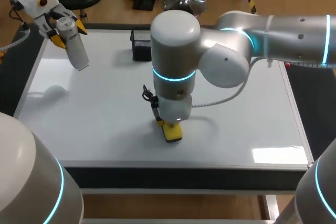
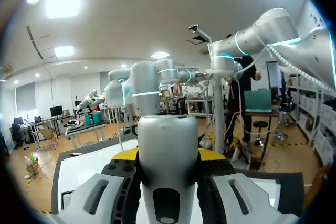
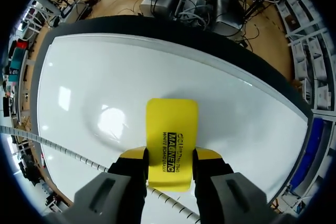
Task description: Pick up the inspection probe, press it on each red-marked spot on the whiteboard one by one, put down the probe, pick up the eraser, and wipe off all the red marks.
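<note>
- Right arm (image 1: pixel 178 51) fills mid head view, right gripper (image 1: pixel 167 125) on the whiteboard (image 1: pixel 105 124) with the yellow eraser (image 1: pixel 172 132); left gripper (image 1: pixel 65 30) has the probe (image 1: pixel 77 53), tilted, above the far left corner.
- Left wrist: fingers (image 2: pixel 127 155) clamp the probe's sides.
- Right wrist: fingers (image 3: pixel 132 155) pinch the eraser, flat on the whiteboard I think.

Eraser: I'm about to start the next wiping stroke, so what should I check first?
1. Eraser gripped by right fingers from both sides: ok.
2. Eraser resting on whiteboard: ok.
3. Red marks left to wipe: none visible, but part of the board is hidden: cannot tell.
4. Probe put down: not ok; the left gripper holds it above the board.
5. Probe away from eraser: ok, near the far left corner.
6. Black box away from eraser: ok, at the far edge.
</note>
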